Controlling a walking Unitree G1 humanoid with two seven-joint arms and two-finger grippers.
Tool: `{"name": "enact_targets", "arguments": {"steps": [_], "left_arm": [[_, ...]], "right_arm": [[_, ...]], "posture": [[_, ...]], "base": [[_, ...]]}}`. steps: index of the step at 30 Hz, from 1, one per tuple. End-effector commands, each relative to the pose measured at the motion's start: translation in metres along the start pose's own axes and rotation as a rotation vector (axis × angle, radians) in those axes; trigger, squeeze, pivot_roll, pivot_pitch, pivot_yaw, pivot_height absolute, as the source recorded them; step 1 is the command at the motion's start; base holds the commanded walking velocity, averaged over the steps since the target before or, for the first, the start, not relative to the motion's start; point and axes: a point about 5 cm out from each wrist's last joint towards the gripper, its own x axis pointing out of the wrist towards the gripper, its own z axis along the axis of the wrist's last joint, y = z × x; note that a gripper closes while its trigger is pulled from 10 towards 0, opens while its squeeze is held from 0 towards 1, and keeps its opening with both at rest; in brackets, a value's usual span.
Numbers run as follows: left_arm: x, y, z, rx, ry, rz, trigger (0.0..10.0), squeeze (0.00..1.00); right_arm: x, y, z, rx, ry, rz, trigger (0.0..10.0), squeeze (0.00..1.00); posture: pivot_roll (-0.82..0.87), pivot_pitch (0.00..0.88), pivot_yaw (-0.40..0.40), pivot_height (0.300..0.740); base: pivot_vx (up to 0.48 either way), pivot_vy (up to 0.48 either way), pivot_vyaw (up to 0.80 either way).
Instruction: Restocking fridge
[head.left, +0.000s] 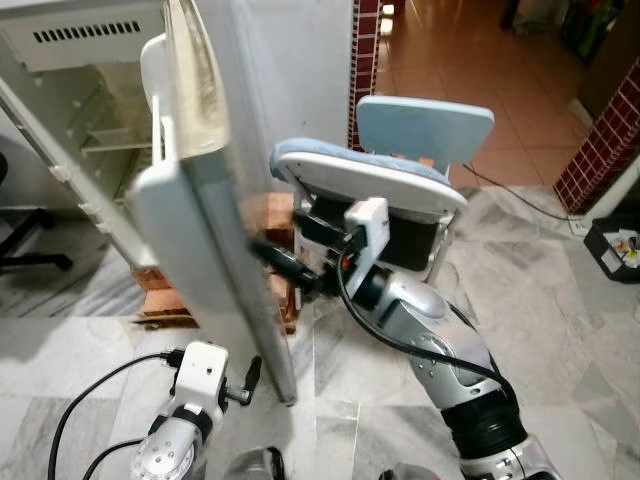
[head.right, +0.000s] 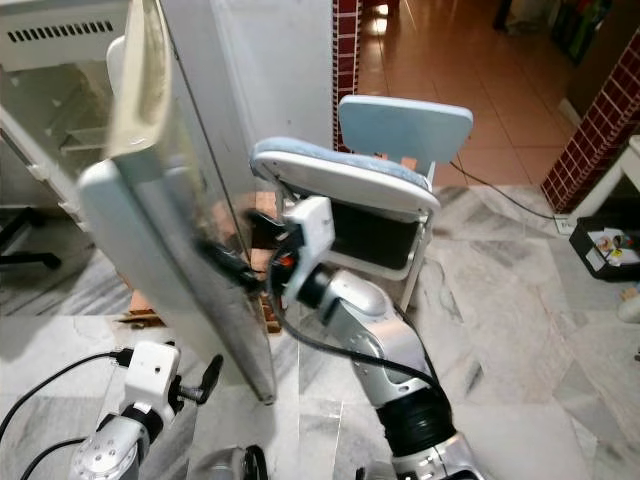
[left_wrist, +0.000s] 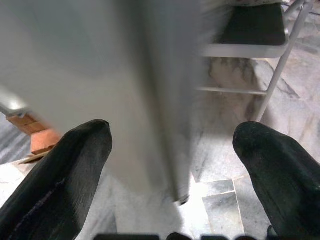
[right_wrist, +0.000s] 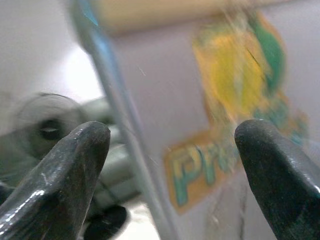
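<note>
Two arms are ours to account for, and both sit close to the fridge door (head.left: 205, 250), which stands swung partway out from the fridge (head.left: 80, 90) so that we see it nearly edge-on. Our right gripper (head.left: 270, 255) reaches forward and presses against the door's outer face near mid-height; its jaws are spread wide, grasping nothing, with a yellow and green sticker on the door panel (right_wrist: 225, 115) showing between them in the right wrist view. We judge that this contact is there to push or steady the door rather than to grip it, though the blur on the door makes it hard to say which way it is swinging. Our left gripper (left_wrist: 172, 165) hangs low by the door's bottom corner (head.left: 288, 398), jaws likewise released and clear of the door, whose thin edge lies beyond the fingertips, perhaps placed to guide or catch that edge.

Inside the cabinet we make out pale shelves (head.left: 110, 140), but no item on them can be told from here. Neither gripper carries anything to stock. Behind the right arm stands a light blue chair (head.left: 400, 160) on the marble floor (head.left: 560, 330) (its padded seat is tipped up toward us), close enough that the elbow has little room. With the door half open, this could fit opening it to load or shutting it afterward.
</note>
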Motion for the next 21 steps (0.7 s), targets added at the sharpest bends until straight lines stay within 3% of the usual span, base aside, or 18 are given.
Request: {"name": "enact_targets", "arguments": {"steps": [1,2,3,4,5,8,10,11,17,21], "left_arm": [[-0.001,0.003,-0.001,0.022,0.005,0.021,10.0,0.0],[0.001,0.007,0.007,0.029,-0.036,0.05,10.0,0.0],[0.001,0.007,0.007,0.029,-0.036,0.05,10.0,0.0],[0.003,0.013,0.018,0.034,-0.089,0.097,10.0,0.0],[0.004,0.016,0.023,0.031,-0.113,0.121,10.0,0.0],[0.006,0.024,0.033,0.026,-0.158,0.18,10.0,0.0],[0.006,0.03,0.043,0.022,-0.2,0.212,10.0,0.0],[0.006,0.036,0.052,0.03,-0.238,0.247,10.0,0.0],[0.006,0.037,0.059,0.023,-0.279,0.264,10.0,0.0],[0.007,0.036,0.061,0.027,-0.289,0.266,10.0,0.0]], "right_arm": [[-0.004,0.002,-0.01,0.019,0.035,-0.008,10.0,0.0],[-0.014,-0.011,-0.022,-0.054,0.076,-0.139,10.0,0.0],[-0.014,-0.011,-0.022,-0.054,0.076,-0.139,10.0,0.0],[-0.029,-0.03,-0.024,-0.163,0.084,-0.315,10.0,0.0],[-0.037,-0.039,-0.023,-0.21,0.081,-0.401,10.0,0.0],[-0.061,-0.054,-0.018,-0.256,0.079,-0.571,10.0,0.0],[-0.085,-0.064,-0.013,-0.297,0.074,-0.708,10.0,0.0],[-0.107,-0.069,-0.009,-0.346,0.088,-0.812,10.0,0.0],[-0.132,-0.07,-0.012,-0.398,0.11,-0.937,10.0,0.0],[-0.134,-0.071,-0.015,-0.425,0.11,-0.968,10.0,0.0]], "posture": [[0.01,0.064,0.067,0.74],[0.01,0.061,0.069,0.74],[0.01,0.061,0.069,0.74],[0.0,0.057,0.07,0.74],[0.0,0.057,0.07,0.74],[0.0,0.054,0.069,0.74],[-0.01,0.054,0.069,0.74],[-0.01,0.051,0.071,0.74],[-0.03,0.043,0.076,0.74],[-0.03,0.037,0.079,0.74]], "base": [[0.0,0.0,0.0],[0.0,0.0,0.0],[0.0,0.0,0.0],[0.0,0.0,0.0],[0.0,0.0,0.0],[0.0,0.0,0.0],[0.0,0.0,0.0],[0.0,0.0,0.0],[0.0,0.296,0.0],[0.0,0.476,0.0]]}}
